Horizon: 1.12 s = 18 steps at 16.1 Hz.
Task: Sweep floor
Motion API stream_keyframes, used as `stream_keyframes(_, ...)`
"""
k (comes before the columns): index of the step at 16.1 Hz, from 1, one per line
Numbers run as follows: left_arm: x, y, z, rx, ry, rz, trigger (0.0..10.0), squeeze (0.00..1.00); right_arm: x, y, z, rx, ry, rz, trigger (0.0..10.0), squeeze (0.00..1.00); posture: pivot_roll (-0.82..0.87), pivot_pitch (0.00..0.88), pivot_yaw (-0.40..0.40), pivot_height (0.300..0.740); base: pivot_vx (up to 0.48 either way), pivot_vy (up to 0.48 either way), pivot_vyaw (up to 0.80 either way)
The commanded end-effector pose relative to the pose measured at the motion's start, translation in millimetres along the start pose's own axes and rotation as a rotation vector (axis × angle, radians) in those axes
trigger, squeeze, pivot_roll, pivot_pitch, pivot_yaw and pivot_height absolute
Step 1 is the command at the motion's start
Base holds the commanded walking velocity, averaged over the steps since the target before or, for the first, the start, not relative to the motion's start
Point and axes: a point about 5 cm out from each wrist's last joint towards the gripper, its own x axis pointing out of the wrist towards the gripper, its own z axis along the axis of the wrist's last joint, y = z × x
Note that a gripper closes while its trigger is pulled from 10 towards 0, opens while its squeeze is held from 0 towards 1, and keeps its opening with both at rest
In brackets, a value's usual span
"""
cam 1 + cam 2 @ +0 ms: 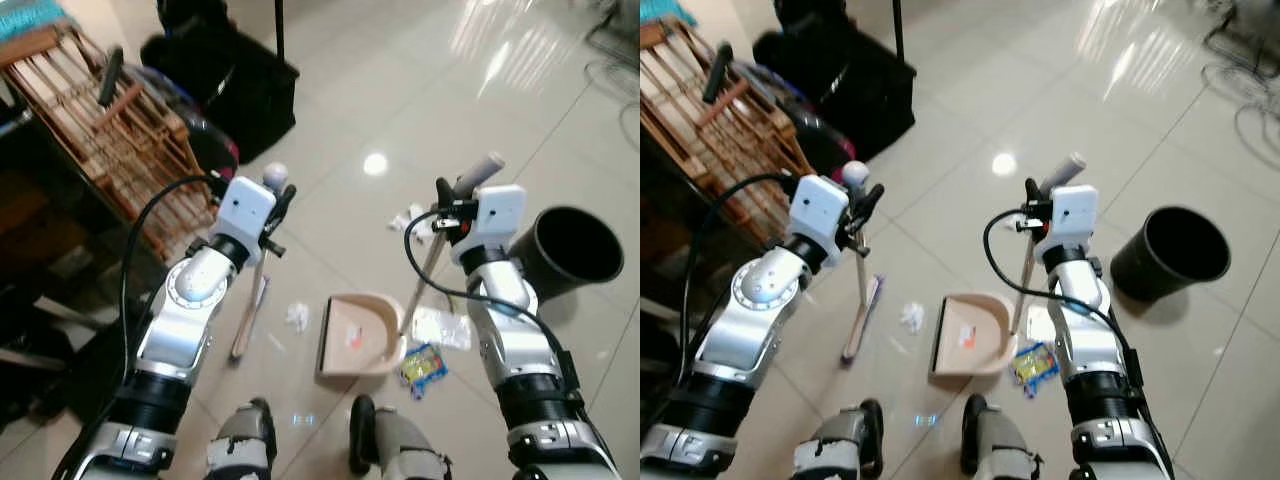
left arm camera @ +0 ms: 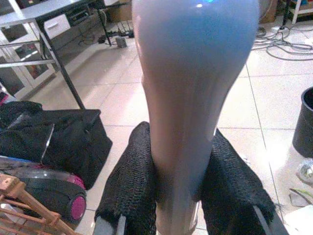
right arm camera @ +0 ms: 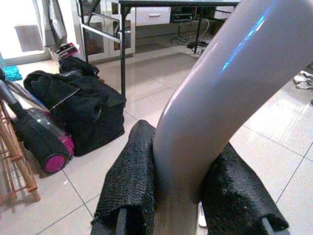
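Observation:
My left gripper is shut on the pale handle of a broom, just under its rounded top. The broom's head rests on the tiled floor. In the left wrist view both black fingers press the handle. My right gripper is shut on the upright grey handle of a beige dustpan, which lies flat on the floor before my feet. A crumpled white paper lies between broom and pan. A blue-yellow packet and a clear wrapper lie right of the pan.
A black bin stands on the floor at the right. A wooden rack, a black bag and a magenta vacuum cleaner crowd the left. More white scraps lie ahead. Cables trail at far right.

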Motion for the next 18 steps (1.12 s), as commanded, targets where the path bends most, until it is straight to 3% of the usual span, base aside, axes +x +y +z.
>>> stream_keyframes(1,3.7,-6.2,6.0,0.049,-0.044,-0.032,10.0,0.0,-2.1,2.1,-2.6,-0.011,-0.023,-0.004,10.0,0.0,0.15,0.399,-0.015,0.74,0.0,0.0,0.0)
stream_keyframes(5,10.6,-8.4,6.4,0.078,-0.085,-0.042,10.0,0.0,3.1,23.0,-6.5,-0.059,-0.056,0.018,10.0,0.0,0.16,0.431,0.003,0.74,0.0,0.0,0.0)
stream_keyframes(7,16.2,-15.4,4.0,0.122,-0.093,-0.055,10.0,0.0,4.0,30.4,-6.6,-0.074,-0.086,-0.028,10.0,0.0,0.17,0.426,0.011,0.74,0.0,0.0,0.0)
stream_keyframes(12,34.5,-31.7,-2.0,0.131,-0.073,-0.101,10.0,0.0,10.7,21.6,-7.1,-0.06,-0.091,-0.189,10.0,0.0,0.17,0.445,0.026,0.74,0.0,0.0,0.0)
stream_keyframes(16,47.9,-47.0,-2.0,0.127,-0.081,-0.11,10.0,0.0,8.0,35.9,-17.7,-0.122,-0.052,-0.133,10.0,0.0,0.16,0.438,0.034,0.74,0.0,0.0,0.0)
stream_keyframes(18,56.3,-56.2,2.2,0.071,-0.095,-0.104,10.0,0.0,6.7,49.7,-21.7,-0.097,-0.038,-0.081,10.0,0.0,0.16,0.435,0.033,0.74,0.0,0.0,0.0)
